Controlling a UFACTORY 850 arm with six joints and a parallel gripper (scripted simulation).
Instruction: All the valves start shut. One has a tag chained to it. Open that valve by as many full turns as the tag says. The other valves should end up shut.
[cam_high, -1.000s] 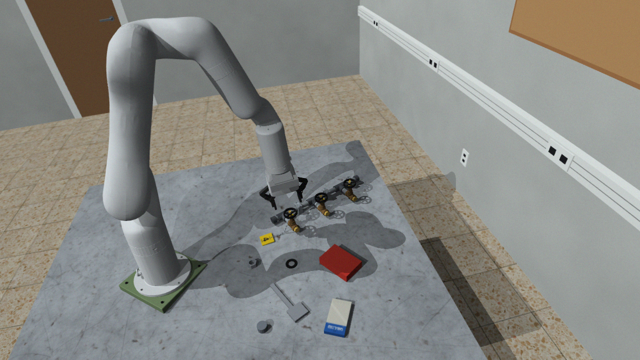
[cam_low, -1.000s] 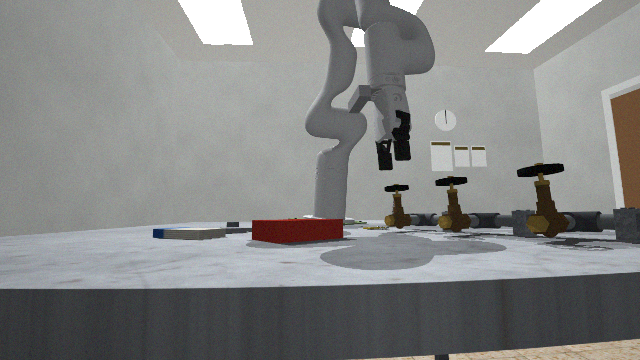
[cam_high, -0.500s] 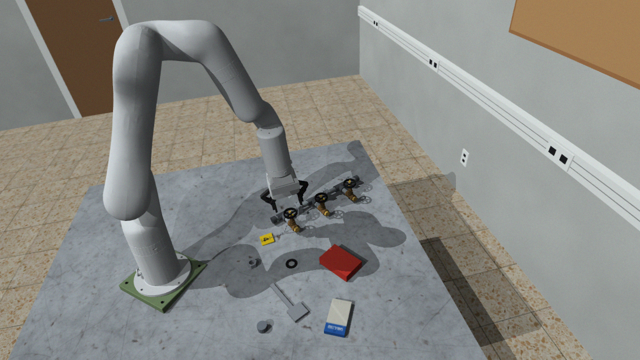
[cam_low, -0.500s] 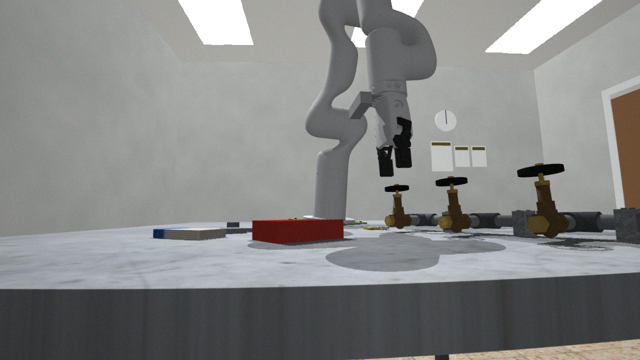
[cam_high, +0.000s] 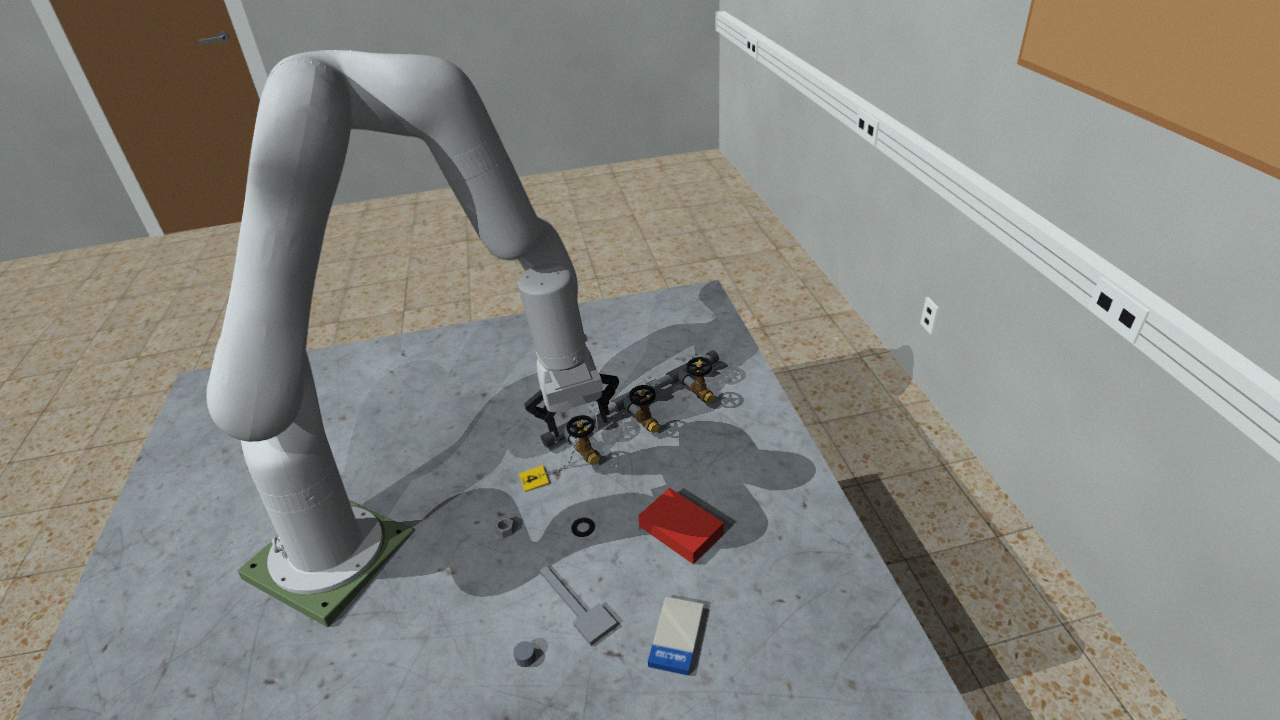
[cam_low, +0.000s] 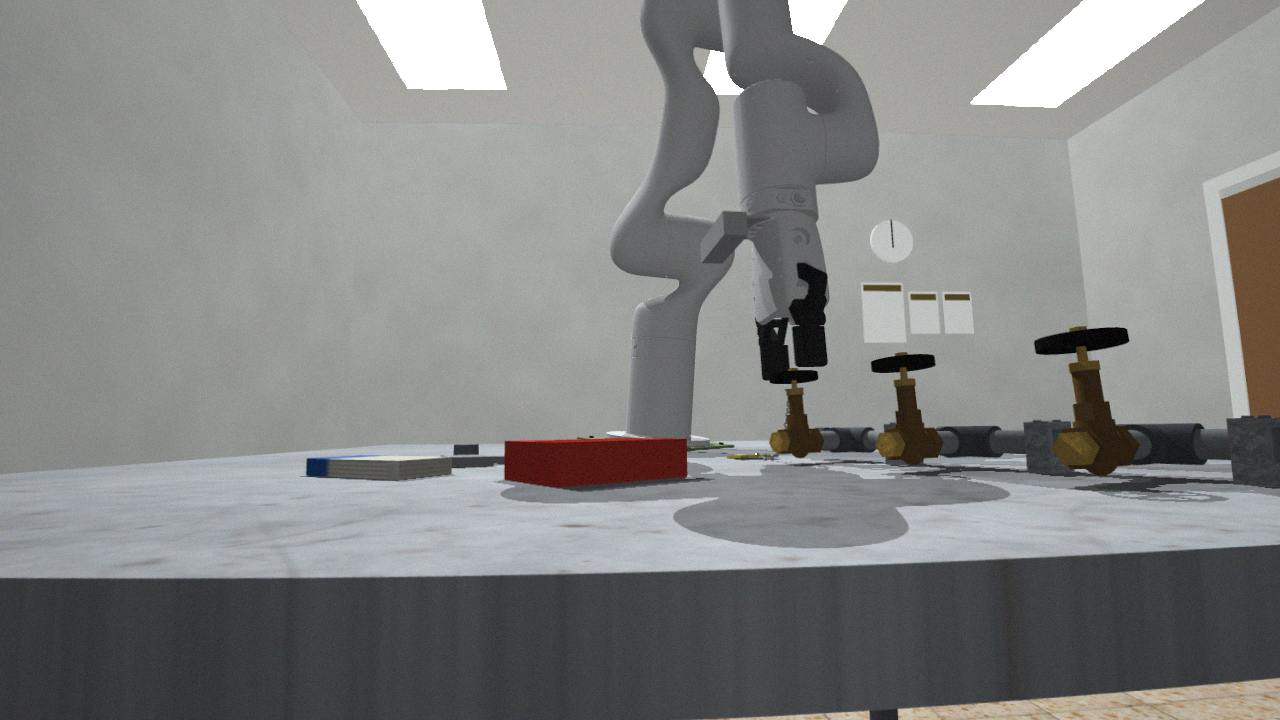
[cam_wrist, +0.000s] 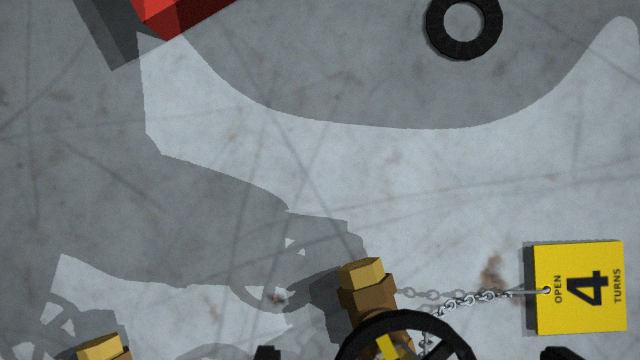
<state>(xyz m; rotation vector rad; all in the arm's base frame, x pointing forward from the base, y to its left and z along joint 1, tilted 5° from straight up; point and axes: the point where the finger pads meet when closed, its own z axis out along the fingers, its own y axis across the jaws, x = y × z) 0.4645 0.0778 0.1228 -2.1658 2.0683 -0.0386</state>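
Note:
Three brass valves with black handwheels stand on a grey pipe. The near valve (cam_high: 588, 450) (cam_low: 794, 420) (cam_wrist: 367, 290) has a chain to a yellow tag (cam_high: 534, 478) (cam_wrist: 580, 287) that reads "OPEN 4 TURNS". My gripper (cam_high: 577, 424) (cam_low: 792, 362) (cam_wrist: 410, 355) is open and points down over this valve's handwheel, one fingertip on each side at about wheel height. It holds nothing. The middle valve (cam_high: 642, 396) (cam_low: 905, 411) and the far valve (cam_high: 700, 367) (cam_low: 1087, 402) stand apart from the gripper.
A red block (cam_high: 682, 523) (cam_low: 595, 461) (cam_wrist: 170, 12) and a black ring (cam_high: 574, 527) (cam_wrist: 432, 25) lie in front of the valves. A white and blue book (cam_high: 677, 631) (cam_low: 380, 466), a grey paddle tool (cam_high: 583, 611), a nut (cam_high: 506, 525) and a grey cylinder (cam_high: 528, 652) lie nearer the front.

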